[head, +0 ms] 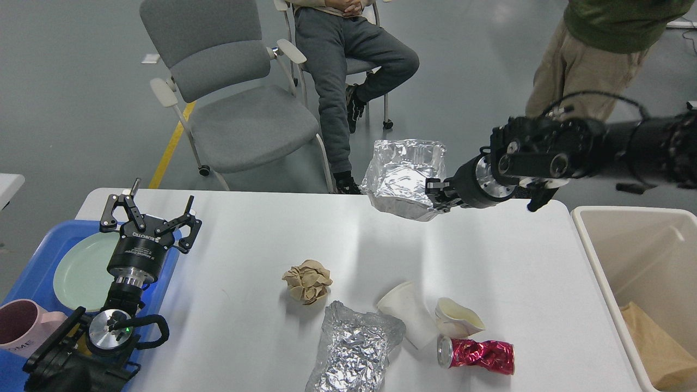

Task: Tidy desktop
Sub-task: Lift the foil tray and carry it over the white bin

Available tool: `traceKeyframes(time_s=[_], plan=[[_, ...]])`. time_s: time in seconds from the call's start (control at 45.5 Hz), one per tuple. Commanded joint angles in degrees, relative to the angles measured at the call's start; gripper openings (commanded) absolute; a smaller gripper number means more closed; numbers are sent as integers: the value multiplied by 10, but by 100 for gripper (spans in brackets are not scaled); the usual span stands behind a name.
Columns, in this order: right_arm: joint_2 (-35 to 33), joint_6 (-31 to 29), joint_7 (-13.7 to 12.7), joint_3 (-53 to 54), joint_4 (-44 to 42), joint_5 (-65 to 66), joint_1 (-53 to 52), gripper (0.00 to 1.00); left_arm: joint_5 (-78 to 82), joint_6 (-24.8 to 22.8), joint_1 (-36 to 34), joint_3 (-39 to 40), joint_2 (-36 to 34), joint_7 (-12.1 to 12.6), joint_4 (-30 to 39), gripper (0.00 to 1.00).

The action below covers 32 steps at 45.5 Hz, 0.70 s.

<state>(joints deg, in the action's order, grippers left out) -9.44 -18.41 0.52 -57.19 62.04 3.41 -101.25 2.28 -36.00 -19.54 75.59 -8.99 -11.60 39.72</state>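
On the white desktop (261, 228) lie a crumpled brown paper ball (307, 280), a crushed foil sheet (354, 345), two squashed white paper cups (408, 313) and a crushed red can (479, 353). My right gripper (438, 193) is shut on the rim of a foil tray (404, 175), holding it tilted in the air above the desktop's far edge. My left gripper (150, 209) stands open over the left end, with nothing between its fingers.
A blue tray (38, 261) at the left holds a pale green plate (81, 261) and a pink mug (22, 326). A beige bin (626, 234) with brown paper inside stands at the right. A grey chair (234, 109) and two people are beyond the table.
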Motion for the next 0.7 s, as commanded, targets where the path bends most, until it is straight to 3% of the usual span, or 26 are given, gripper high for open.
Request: traceKeyframes(time_s=[0.0,0.088,0.22,0.527,0.681], plan=[[-17,-43,-11,-70,79,-57,-118,0,0,0,0,0,-1,0,0,97],[-51,-73,-49,-92,138,-67,-186,0,0,0,0,0,-1,-1,0,97],[-89,-69,-98,-106,228,-74,-245,0,0,0,0,0,-1,-1,0,97],[-145,-23,-102,-193,264,-88,-257,0,0,0,0,0,-1,-1,0,97],[-241,-22,-103,-212,219,-73,-208,0,0,0,0,0,-1,-1,0,97]])
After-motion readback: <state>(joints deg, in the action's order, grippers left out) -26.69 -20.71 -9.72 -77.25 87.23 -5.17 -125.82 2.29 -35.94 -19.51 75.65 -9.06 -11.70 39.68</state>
